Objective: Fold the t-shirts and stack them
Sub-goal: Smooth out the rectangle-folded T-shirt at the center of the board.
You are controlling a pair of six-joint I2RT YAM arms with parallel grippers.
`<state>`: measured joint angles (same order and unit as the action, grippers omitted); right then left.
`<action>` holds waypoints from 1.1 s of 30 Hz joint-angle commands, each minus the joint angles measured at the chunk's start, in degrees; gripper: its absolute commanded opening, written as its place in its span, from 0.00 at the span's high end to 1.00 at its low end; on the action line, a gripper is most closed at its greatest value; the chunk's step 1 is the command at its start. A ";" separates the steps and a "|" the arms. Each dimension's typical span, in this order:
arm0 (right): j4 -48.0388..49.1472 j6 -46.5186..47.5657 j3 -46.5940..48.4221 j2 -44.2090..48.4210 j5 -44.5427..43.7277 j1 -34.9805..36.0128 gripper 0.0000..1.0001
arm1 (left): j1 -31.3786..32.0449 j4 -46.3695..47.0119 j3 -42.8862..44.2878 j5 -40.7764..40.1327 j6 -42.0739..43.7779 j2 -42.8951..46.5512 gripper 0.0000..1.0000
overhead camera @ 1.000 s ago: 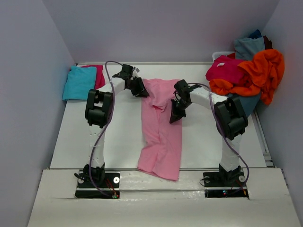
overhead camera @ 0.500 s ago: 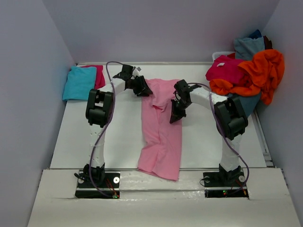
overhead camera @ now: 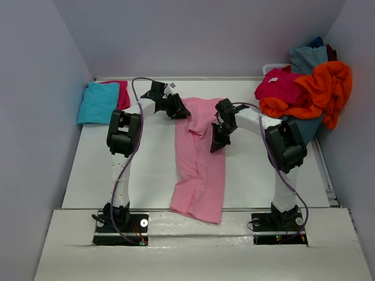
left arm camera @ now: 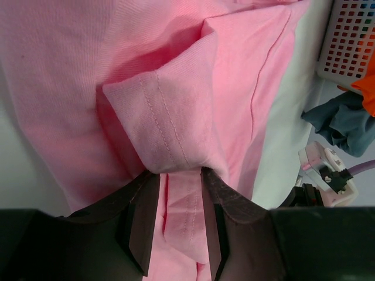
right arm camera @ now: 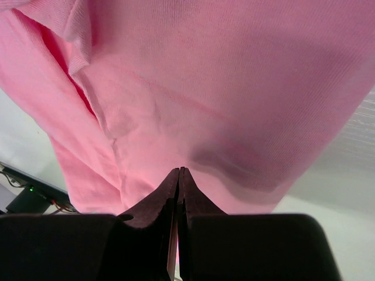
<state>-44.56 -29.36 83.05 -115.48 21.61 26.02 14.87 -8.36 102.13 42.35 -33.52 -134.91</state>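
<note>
**Pink Shirt Flanked by Two Grippers**

From above, the light pink t-shirt (overhead camera: 199,158) is seen stretched lengthwise down the middle of the table (overhead camera: 152,164), its near end draped over the front edge. The left gripper (overhead camera: 180,111) is set at the shirt's far left corner, the right gripper (overhead camera: 215,145) on its right edge. A folded turquoise t-shirt (overhead camera: 97,103) is laid at the far left corner. A magenta t-shirt (overhead camera: 280,86), an orange t-shirt (overhead camera: 325,88) and a grey-blue t-shirt (overhead camera: 307,58) are heaped at far right.

In the left wrist view, the left gripper's (left arm camera: 179,181) jaws are parted, with a bunched sleeve hem of the light pink t-shirt (left arm camera: 76,70) between them. Whether the hem is clamped cannot be told.

In the right wrist view, the right gripper (right arm camera: 179,172) is closed tight, its tips laid against the light pink t-shirt (right arm camera: 234,76).
</note>
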 commanded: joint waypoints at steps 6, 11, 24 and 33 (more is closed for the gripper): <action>-0.44 0.62 -0.25 1.22 -0.69 0.61 0.93 | -0.98 0.89 1.94 0.28 1.17 0.09 0.58; -0.62 0.71 -0.08 1.22 -0.78 0.61 0.93 | -0.99 1.06 1.94 -0.16 1.79 0.70 0.65; -0.09 0.62 -0.52 1.05 -0.69 0.61 0.93 | -2.04 -0.07 2.11 -1.48 4.16 2.37 0.92; -0.01 0.71 -0.52 1.13 -0.42 0.61 0.93 | -2.04 -0.96 3.08 -0.87 4.78 2.72 0.94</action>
<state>-44.56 -29.36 82.54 -115.48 21.39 26.02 13.26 -9.32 102.59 40.23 -29.82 -135.79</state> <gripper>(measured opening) 0.070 0.072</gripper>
